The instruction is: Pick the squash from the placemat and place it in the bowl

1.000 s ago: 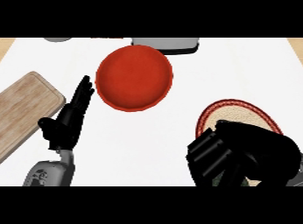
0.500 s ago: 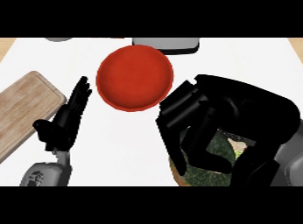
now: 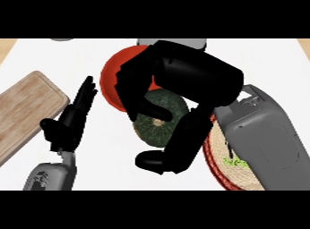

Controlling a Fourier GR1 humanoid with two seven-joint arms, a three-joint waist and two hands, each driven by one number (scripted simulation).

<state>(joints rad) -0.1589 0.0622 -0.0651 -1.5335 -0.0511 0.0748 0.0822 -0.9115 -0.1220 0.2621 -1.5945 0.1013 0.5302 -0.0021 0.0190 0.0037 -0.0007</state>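
Head view: a white counter (image 3: 32, 58) seen steeply from above, with both hands in view.
Squash (image 3: 165, 111): dark green, round and ribbed, its pale tan stem end facing the camera.
Squash position: in the right hand, between the red bowl (image 3: 113, 82) and the round woven placemat (image 3: 222, 175); it overlaps the bowl's near-right rim. How high it is above the counter cannot be told.
Right hand (image 3: 184, 78): clasped around the squash, fingers curled over its upper left side and thumb along its lower right.
Right forearm (image 3: 267, 134): grey, covering most of the placemat.
Left hand (image 3: 70, 124): relaxed and flat, fingers straight and pointing up, between the cutting board (image 3: 22, 112) and the bowl, touching neither.
Edges: the cutting board lies at the left edge; the placemat's red rim sits near the bottom right.
Open room: bare counter shows above the board, and below and left of the squash.
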